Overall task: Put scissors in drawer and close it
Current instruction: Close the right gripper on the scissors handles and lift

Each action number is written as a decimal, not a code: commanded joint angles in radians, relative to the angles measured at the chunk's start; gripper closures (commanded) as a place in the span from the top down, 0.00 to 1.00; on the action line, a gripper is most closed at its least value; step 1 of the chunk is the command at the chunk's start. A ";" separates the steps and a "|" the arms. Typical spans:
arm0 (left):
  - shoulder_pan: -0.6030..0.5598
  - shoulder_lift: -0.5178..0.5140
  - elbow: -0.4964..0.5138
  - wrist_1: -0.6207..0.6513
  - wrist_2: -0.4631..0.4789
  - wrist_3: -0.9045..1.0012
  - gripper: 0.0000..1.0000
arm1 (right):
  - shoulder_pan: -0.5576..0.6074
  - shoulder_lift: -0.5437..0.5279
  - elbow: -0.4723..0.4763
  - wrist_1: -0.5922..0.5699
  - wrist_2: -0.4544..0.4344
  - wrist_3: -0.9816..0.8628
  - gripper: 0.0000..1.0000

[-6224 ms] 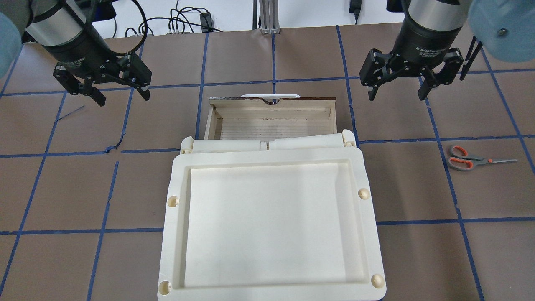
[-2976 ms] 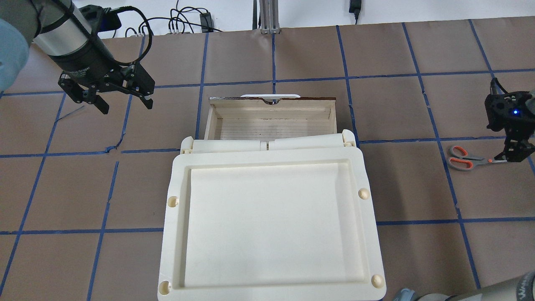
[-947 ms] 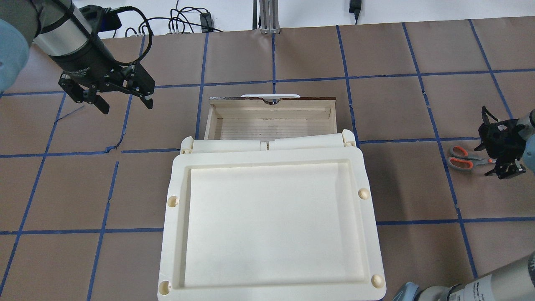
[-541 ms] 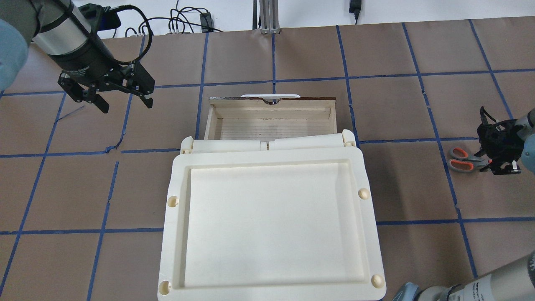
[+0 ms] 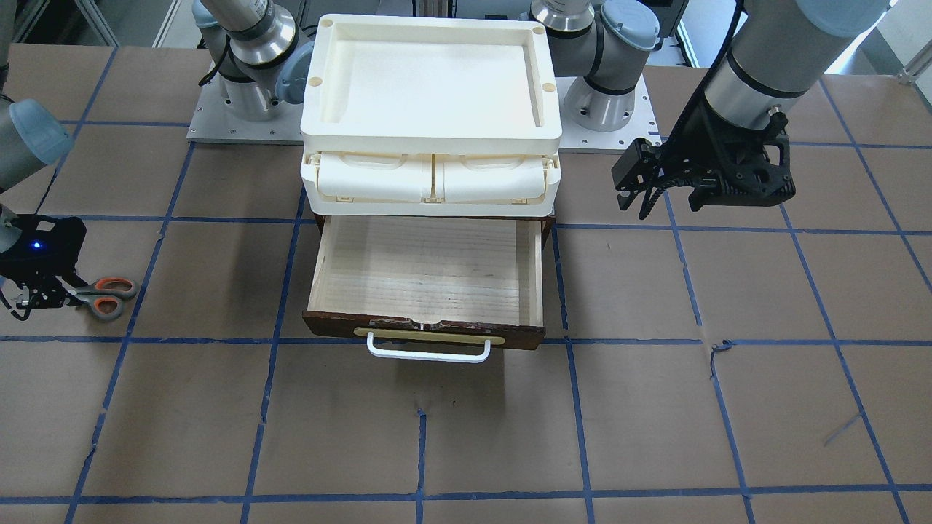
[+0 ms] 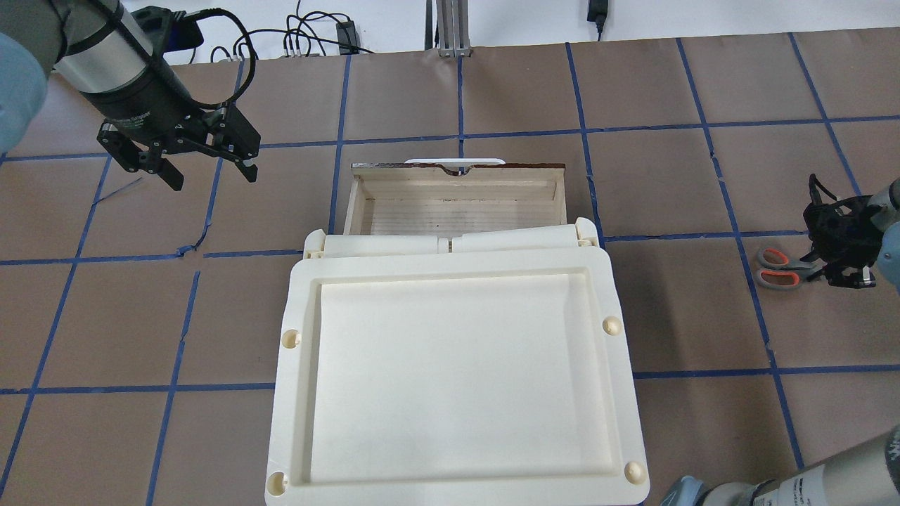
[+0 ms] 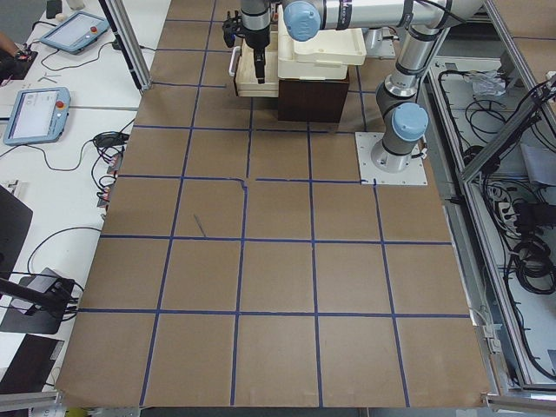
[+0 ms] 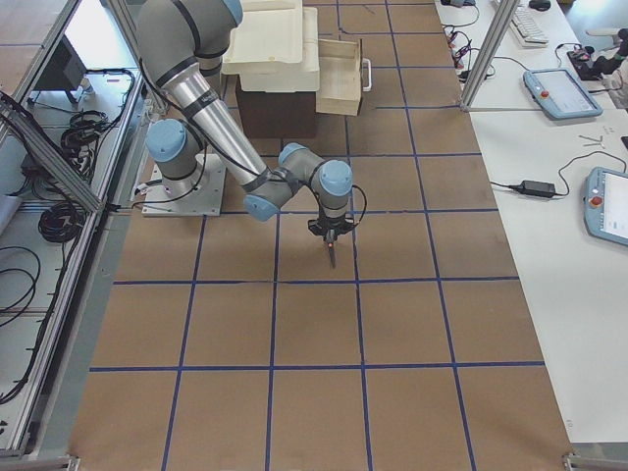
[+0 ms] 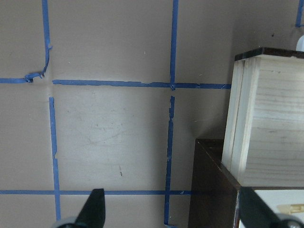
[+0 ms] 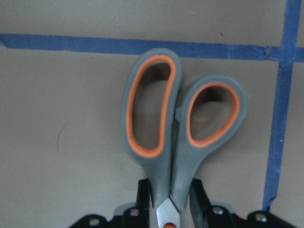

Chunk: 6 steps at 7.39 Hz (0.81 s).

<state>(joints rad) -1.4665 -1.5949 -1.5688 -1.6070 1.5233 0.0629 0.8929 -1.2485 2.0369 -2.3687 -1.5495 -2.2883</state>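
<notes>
The scissors point(image 6: 775, 267) lie flat on the brown table at the far right, handles toward the drawer; they also show in the front view point(image 5: 108, 295) and the right wrist view point(image 10: 168, 133). My right gripper point(image 6: 840, 270) is low over them, its fingers point(image 10: 142, 192) shut on the scissors' neck near the pivot. The drawer point(image 6: 457, 211) stands pulled open and empty, with its white bar handle point(image 5: 428, 353) on the dark front. My left gripper point(image 6: 207, 169) is open and empty, hovering to the left of the drawer, whose wooden side shows in the left wrist view point(image 9: 270, 118).
A cream plastic unit with a tray top point(image 6: 457, 379) sits over the drawer's cabinet. Blue tape lines grid the brown table. Cables lie beyond the far table edge point(image 6: 302, 39).
My right gripper came down and to the right onto the scissors and closed on them near the pivot. The left gripper has shifted only slightly. The drawer has not moved.
</notes>
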 commanded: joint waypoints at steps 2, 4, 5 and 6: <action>0.003 0.001 0.001 0.002 0.000 0.000 1.00 | 0.049 -0.077 -0.059 0.016 0.023 0.084 0.00; 0.002 0.001 0.001 0.002 0.000 0.002 1.00 | 0.136 -0.138 -0.188 0.240 0.039 0.250 0.00; 0.002 0.001 0.001 0.002 0.000 0.000 1.00 | 0.208 -0.156 -0.278 0.360 0.032 0.357 0.00; 0.005 0.001 0.001 0.002 0.000 0.002 1.00 | 0.283 -0.160 -0.372 0.473 0.045 0.477 0.00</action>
<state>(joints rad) -1.4642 -1.5937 -1.5678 -1.6046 1.5232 0.0636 1.0838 -1.3933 1.7815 -2.0466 -1.5132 -1.9562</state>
